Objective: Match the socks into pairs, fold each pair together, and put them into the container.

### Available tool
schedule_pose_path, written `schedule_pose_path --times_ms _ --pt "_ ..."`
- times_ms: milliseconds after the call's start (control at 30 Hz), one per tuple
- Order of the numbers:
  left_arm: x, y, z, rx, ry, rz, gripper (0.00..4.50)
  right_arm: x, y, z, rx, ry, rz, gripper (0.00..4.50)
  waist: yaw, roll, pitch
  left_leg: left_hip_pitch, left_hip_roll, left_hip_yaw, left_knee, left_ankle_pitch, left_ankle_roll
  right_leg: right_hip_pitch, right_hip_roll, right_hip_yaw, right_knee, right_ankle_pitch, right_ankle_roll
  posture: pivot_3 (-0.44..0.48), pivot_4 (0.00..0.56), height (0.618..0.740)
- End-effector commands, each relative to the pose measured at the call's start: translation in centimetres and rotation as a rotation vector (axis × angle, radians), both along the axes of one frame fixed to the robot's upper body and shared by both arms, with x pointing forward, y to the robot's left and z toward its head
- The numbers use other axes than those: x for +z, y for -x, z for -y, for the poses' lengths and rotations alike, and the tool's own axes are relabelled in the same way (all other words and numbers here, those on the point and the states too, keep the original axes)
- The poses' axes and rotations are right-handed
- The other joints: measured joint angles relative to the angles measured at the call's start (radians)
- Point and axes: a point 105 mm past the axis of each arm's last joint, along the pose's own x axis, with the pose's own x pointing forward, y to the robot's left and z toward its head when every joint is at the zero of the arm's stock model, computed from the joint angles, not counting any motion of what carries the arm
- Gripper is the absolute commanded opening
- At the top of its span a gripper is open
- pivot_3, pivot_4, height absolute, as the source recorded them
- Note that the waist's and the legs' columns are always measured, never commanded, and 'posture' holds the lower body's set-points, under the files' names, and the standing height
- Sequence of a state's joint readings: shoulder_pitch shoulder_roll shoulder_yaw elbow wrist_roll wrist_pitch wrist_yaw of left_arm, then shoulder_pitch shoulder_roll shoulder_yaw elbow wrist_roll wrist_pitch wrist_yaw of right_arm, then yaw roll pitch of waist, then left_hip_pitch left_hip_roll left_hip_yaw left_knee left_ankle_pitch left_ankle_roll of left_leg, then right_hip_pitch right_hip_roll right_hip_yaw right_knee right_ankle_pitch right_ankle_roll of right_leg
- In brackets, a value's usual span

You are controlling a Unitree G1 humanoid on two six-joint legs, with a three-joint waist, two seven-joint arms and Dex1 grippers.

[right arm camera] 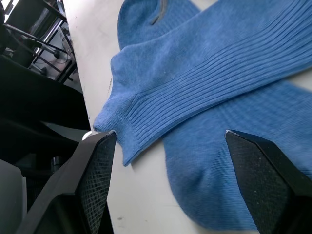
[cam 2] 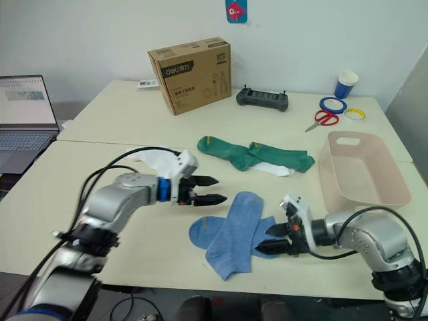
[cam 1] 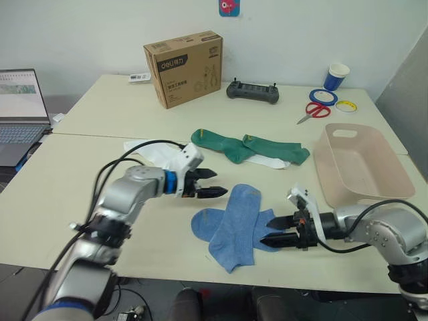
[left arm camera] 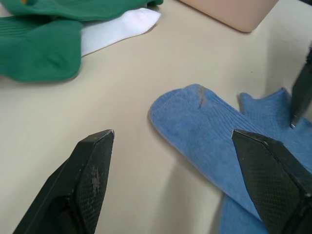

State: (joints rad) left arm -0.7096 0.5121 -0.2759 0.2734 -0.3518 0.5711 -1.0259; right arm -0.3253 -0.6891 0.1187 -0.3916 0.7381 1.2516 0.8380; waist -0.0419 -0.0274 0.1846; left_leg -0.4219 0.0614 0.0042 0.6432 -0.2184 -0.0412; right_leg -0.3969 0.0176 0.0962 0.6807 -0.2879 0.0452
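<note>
My right gripper [cam 1: 273, 229] is spread wide and empty, fingertips at the right edge of the two blue socks [cam 1: 234, 224], which lie crossed on the table [cam 1: 80, 160] near its front edge. The upper sock's long axis runs from its toe, nearest my left gripper [cam 1: 212, 184], down toward me. That gripper, also wide and empty, hangs just left of the toe. The pink container [cam 1: 358, 164] sits on my right, beyond the right gripper; green socks [cam 1: 251, 146] lie farther back.
</note>
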Motion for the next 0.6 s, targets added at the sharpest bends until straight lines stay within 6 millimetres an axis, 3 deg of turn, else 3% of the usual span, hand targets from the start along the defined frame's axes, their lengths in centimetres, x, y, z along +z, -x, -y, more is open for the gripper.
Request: schedule_pose_path --times_ms 33,133,267,433,600 --pt "-0.5 -1.1 0.4 -0.014 -0.040 0.014 4.00 0.1 0.7 -0.7 0.007 -0.018 -0.032 3.81 0.000 0.000 0.000 -0.001 0.000 -0.001 0.000 0.000 0.000 0.000 0.001 -0.001 0.000 0.000 0.000 0.000 0.150 0.740" --pt "-1.2 -0.9 1.5 -0.069 -0.050 -0.013 4.00 -0.6 1.0 -1.6 0.002 -0.028 -0.086 3.81 0.000 0.000 0.000 -0.006 0.001 -0.002 0.000 0.000 0.000 -0.007 0.002 -0.001 0.002 0.000 0.000 0.000 0.150 0.740" --pt "-0.6 -0.3 1.7 -0.107 -0.025 0.027 4.00 0.2 0.0 -1.7 -0.030 -0.045 -0.020 3.81 0.001 0.000 0.000 -0.009 0.001 -0.003 0.001 0.000 0.000 -0.008 0.002 -0.001 0.001 0.001 -0.001 0.000 0.150 0.740" --pt "-1.7 0.6 2.1 -0.125 -0.050 -0.024 4.00 -0.3 0.9 -1.9 -0.017 -0.049 -0.067 3.81 0.002 0.000 0.000 -0.009 0.001 -0.002 0.001 0.000 0.000 -0.009 0.002 -0.001 0.001 0.001 0.000 0.000 0.150 0.740" --pt "-1.6 0.8 3.3 -0.154 -0.051 -0.030 4.00 0.1 1.2 -3.4 0.016 -0.080 -0.062 3.81 0.003 0.000 0.000 -0.009 0.001 -0.003 0.002 0.000 0.000 -0.008 0.002 -0.002 0.002 0.001 0.000 0.000 0.150 0.740"
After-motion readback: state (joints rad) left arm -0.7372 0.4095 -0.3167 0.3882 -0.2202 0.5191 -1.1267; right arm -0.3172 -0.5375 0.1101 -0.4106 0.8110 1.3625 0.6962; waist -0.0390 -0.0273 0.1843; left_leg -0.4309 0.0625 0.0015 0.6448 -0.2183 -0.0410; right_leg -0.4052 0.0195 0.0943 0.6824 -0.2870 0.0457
